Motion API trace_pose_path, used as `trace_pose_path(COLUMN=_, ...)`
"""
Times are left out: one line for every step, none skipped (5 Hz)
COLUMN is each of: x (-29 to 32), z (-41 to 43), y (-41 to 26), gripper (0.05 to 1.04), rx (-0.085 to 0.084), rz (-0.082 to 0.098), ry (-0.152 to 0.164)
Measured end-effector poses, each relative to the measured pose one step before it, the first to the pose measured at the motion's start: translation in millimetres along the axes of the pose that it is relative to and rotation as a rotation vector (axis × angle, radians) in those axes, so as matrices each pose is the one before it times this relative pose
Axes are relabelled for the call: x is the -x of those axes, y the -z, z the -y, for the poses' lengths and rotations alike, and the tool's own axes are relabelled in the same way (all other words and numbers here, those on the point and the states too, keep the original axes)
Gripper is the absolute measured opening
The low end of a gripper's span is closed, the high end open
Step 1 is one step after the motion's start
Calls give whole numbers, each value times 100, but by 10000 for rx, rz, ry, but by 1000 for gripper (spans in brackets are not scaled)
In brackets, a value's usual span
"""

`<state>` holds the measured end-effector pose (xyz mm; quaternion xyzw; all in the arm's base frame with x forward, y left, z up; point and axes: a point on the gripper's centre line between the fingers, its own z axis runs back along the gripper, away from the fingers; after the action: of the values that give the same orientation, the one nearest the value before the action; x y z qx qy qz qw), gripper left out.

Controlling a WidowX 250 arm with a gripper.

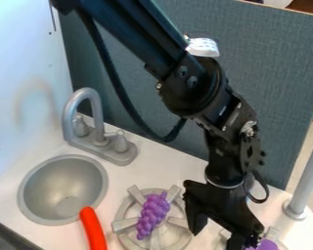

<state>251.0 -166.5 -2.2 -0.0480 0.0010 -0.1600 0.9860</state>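
Purple grapes point(152, 215) lie on the gray burner point(125, 224), long axis slanting upper right to lower left, near spread fingers point(195, 217).

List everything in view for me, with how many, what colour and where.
Sink basin: 1, grey, lower left
Faucet: 1, grey, two knobs, behind the basin
Long object: 1, red-orange, bottom edge, right of the basin
Burner grates: 2, grey, bottom centre and bottom right
Grape bunch: 1, purple, on the centre grate
Partly hidden object: 1, purple, bottom right
Counter: 1, white, lower half
Partition: 1, blue-grey, behind
Side panel: 1, white, left
Post: 1, grey, right
Arm: 1, black, from top edge
Gripper: 1, black, lower right
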Motion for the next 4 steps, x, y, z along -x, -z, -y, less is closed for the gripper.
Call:
trace_pose_path(x=486, z=-183, y=839, gripper=1001, rx=-67, rz=-314, ry=3)
trace_pose_path(x=-1767, z=1502, y=-1146, gripper=1001, rx=692, rz=413, ry=289)
trace_pose_path(x=-1039, z=706, y=625, gripper=1001, rx=394, rz=116, ry=692)
trace_pose_path(x=-1184, z=40, y=524, gripper=1001, rx=28, rz=33, ry=393)
